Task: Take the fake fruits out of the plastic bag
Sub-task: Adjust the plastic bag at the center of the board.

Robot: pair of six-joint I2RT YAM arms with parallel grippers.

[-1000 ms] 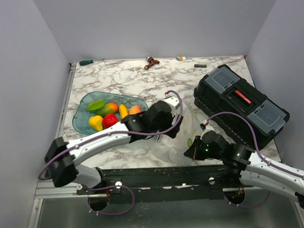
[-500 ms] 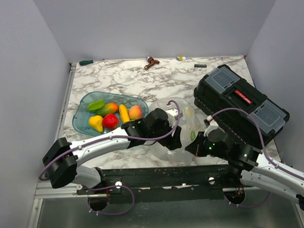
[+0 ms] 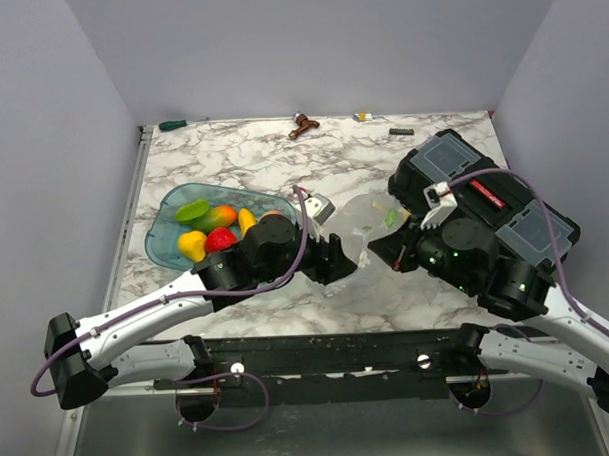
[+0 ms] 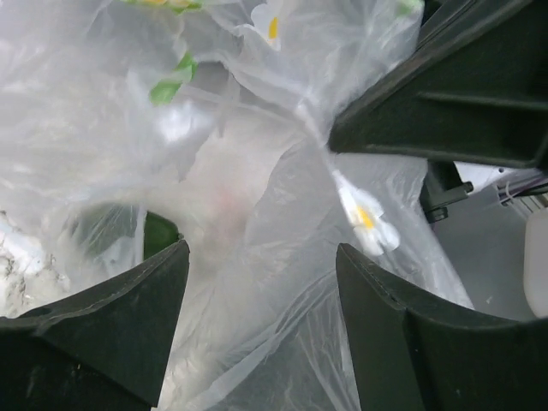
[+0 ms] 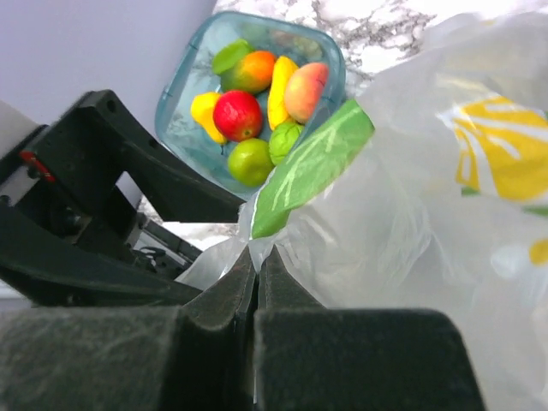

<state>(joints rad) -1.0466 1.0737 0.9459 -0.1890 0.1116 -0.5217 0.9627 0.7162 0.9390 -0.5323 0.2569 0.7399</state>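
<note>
The plastic bag hangs crumpled above the marble, pinched at its edge by my right gripper, whose jaws are pressed together on the film. My left gripper sits just left of the bag with its jaws apart. Loose bag film lies between the left fingers without being squeezed. The fake fruits lie in the teal tray: yellow, red, green, orange and peach ones. A faint pinkish blur shows through the bag; I cannot tell what it is.
A black toolbox stands on the right, behind my right arm. Along the far edge lie a brown tool, a green screwdriver, a small black piece and a yellow-white bit. The teal tray's wall is at the left.
My right gripper has risen and moved back, lifting the bag off the marble. My left gripper has risen a little, its jaws narrowing then widening.
</note>
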